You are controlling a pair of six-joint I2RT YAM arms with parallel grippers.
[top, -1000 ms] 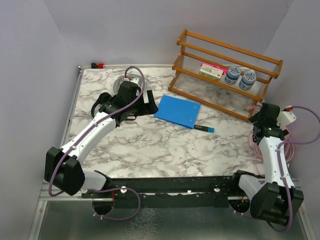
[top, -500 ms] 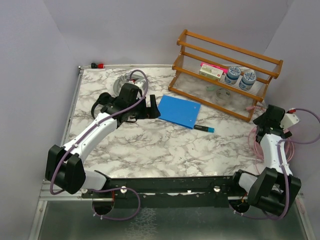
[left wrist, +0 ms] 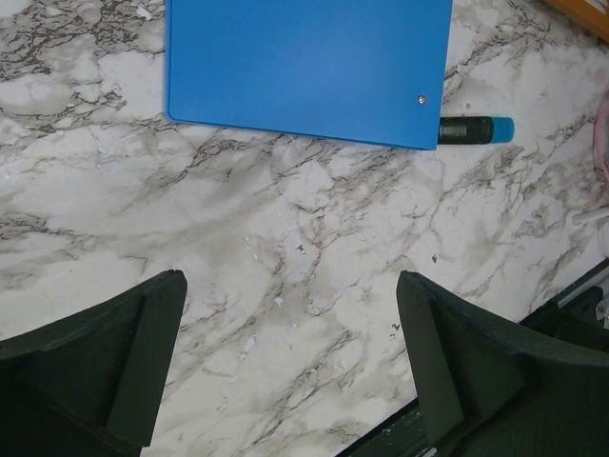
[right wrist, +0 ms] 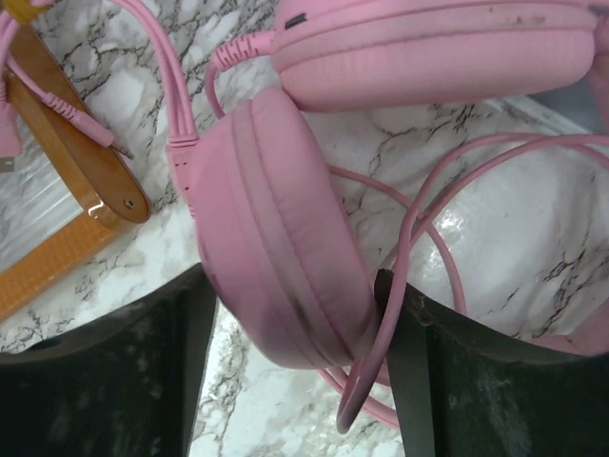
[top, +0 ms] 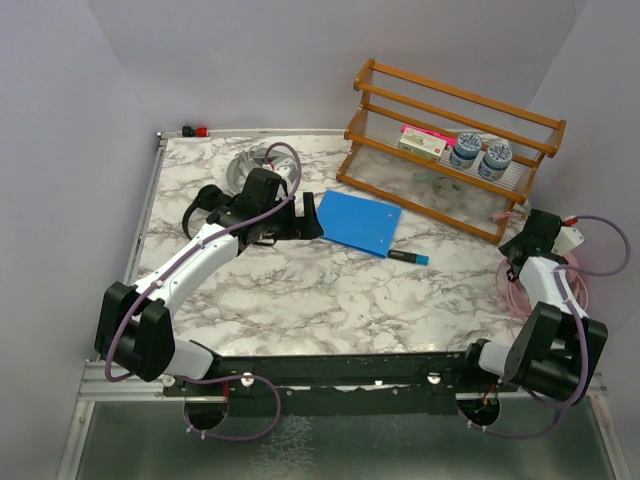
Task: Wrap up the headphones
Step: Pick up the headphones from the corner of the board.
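Observation:
The pink headphones (right wrist: 276,238) lie at the table's right edge beside the rack. One ear cup sits between my right gripper's (right wrist: 295,286) fingers, and both fingers touch it. The second cup (right wrist: 438,48) is above it, and the pink cable (right wrist: 419,228) loops around. In the top view my right gripper (top: 522,248) hides the cups; only cable loops (top: 510,290) show. My left gripper (left wrist: 290,281) is open and empty over bare marble, just short of the blue board; in the top view it (top: 305,215) is at the board's left edge. The grey-white headphones (top: 245,160) and the black headphones (top: 205,197) lie behind the left arm.
A blue board (top: 355,222) lies mid-table with a black marker with a blue cap (top: 408,258) at its near corner. A wooden rack (top: 450,150) stands at the back right, holding a box and two tins; its foot (right wrist: 76,181) is close to the pink cup.
My left gripper has hardly moved. My right arm's elbow has swung up in the top view while its gripper stays at the pink headphones.

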